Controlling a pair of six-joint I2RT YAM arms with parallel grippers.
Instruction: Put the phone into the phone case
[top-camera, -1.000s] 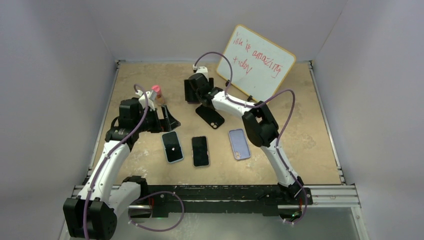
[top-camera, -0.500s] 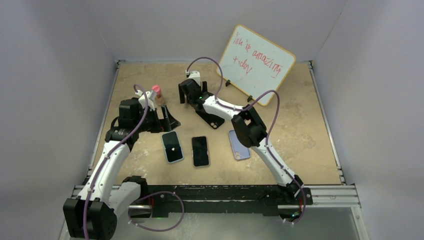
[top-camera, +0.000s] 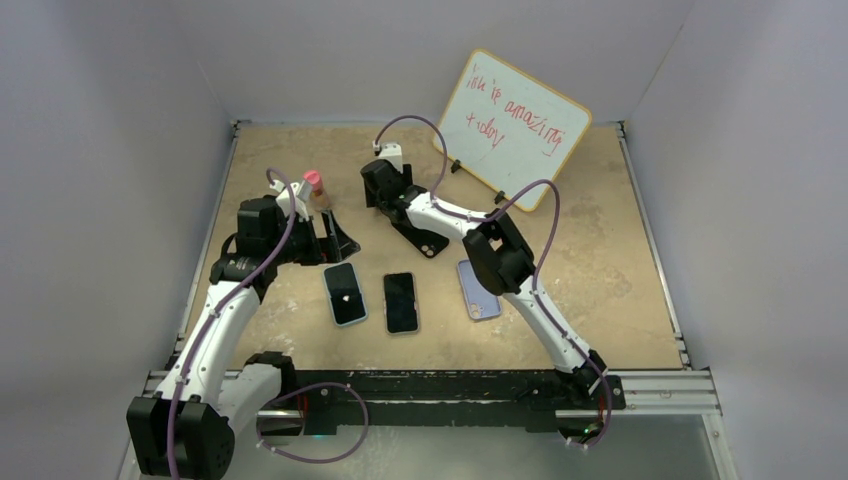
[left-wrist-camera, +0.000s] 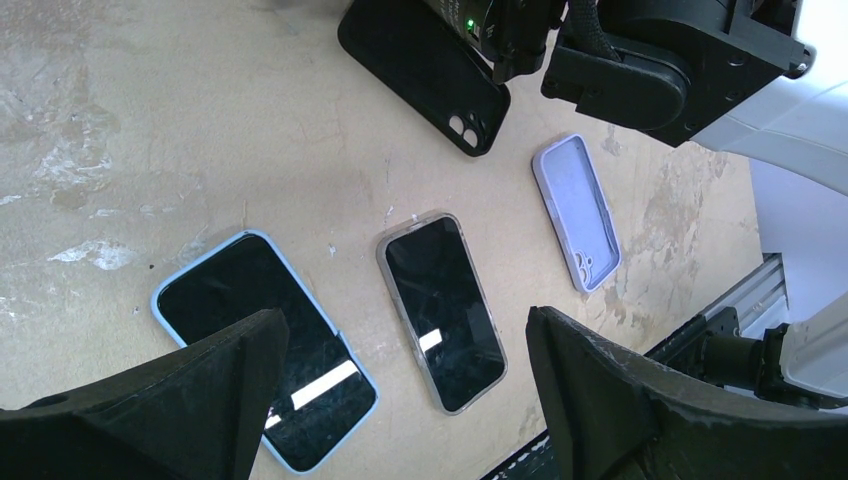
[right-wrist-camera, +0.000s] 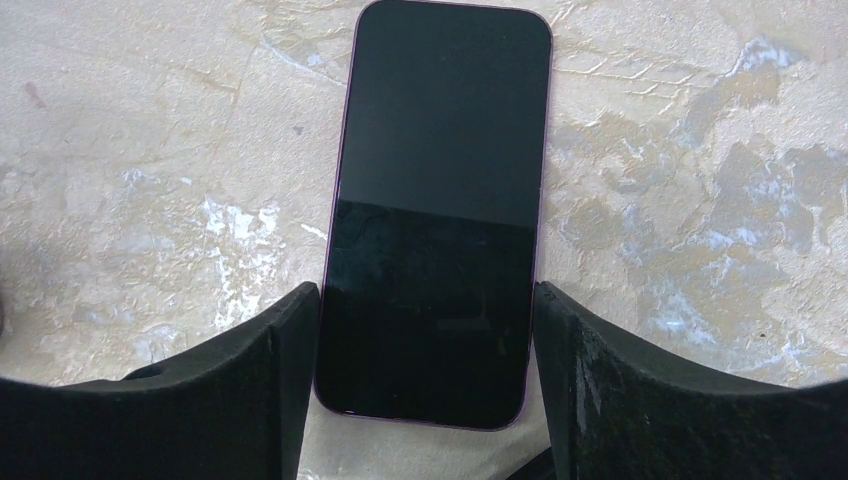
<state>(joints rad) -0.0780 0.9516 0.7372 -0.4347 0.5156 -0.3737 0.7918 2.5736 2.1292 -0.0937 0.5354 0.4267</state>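
My right gripper (right-wrist-camera: 425, 300) straddles the purple-edged phone (right-wrist-camera: 440, 200) lying screen-up, fingers (right-wrist-camera: 250, 390) at its long sides for an edge grip. Pinching yet? Most likely. Left gripper (left-wrist-camera: 405, 325) gapes empty; lilac case (left-wrist-camera: 577, 212) waits nearby.

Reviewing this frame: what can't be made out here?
- Top view: the phone is hidden under the right gripper.
- Left wrist view: black slab, phone or case unclear; the right arm covers part.
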